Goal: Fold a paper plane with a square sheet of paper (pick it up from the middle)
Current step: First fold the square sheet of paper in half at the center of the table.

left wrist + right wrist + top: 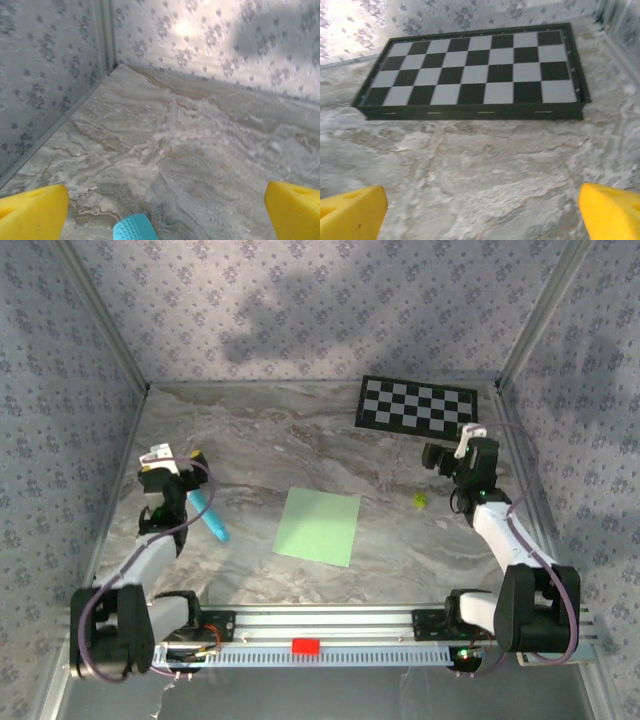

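Observation:
The square sheet of paper point(318, 526), pale mint-green, lies flat in the middle of the marble table, between the two arms and touched by neither. My left gripper point(178, 465) hovers at the left side of the table, left of the sheet, facing the far-left corner. In the left wrist view it point(162, 212) is open, its yellow fingertips point(31, 214) far apart and holding nothing. My right gripper point(434, 454) is right of the sheet, facing the checkerboard. In the right wrist view it point(481, 212) is open over bare marble.
A cyan-blue stick point(210, 515) lies by the left arm; its ribbed end point(135, 229) shows low between the left fingers. The black-and-white checkerboard point(416, 405) point(475, 70) sits at the back right. A small yellow-green bit point(420, 500) lies right of the sheet. Patterned walls enclose the table.

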Robot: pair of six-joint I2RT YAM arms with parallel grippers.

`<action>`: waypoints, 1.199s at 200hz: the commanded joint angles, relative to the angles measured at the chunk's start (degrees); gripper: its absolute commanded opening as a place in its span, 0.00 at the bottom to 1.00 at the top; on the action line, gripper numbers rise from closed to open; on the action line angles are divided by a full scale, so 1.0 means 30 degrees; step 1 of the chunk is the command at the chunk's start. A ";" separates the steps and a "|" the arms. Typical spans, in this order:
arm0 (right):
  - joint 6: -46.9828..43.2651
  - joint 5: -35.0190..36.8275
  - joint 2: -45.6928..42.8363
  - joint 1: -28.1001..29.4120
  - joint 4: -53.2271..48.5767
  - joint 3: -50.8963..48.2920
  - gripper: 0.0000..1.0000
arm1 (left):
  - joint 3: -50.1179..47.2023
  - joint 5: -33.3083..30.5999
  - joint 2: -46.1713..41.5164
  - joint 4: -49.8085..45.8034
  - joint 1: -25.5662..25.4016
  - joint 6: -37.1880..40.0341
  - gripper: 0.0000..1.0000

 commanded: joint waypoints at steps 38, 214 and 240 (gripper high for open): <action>0.4679 -0.8644 0.0469 -0.0038 -0.6270 0.1453 1.00 | 0.3680 0.0535 -0.4772 -1.1501 0.0174 -0.7271 1.00; 0.7468 -0.8169 -0.1977 0.5319 -0.8478 -0.0248 1.00 | 0.5624 0.7062 -0.2145 -1.5173 -0.9865 -0.8419 0.94; 0.7909 -0.8033 -0.1948 0.5848 -0.8465 -0.0538 1.00 | 0.6514 0.6206 -0.0205 -1.6010 -1.1869 -0.8478 0.92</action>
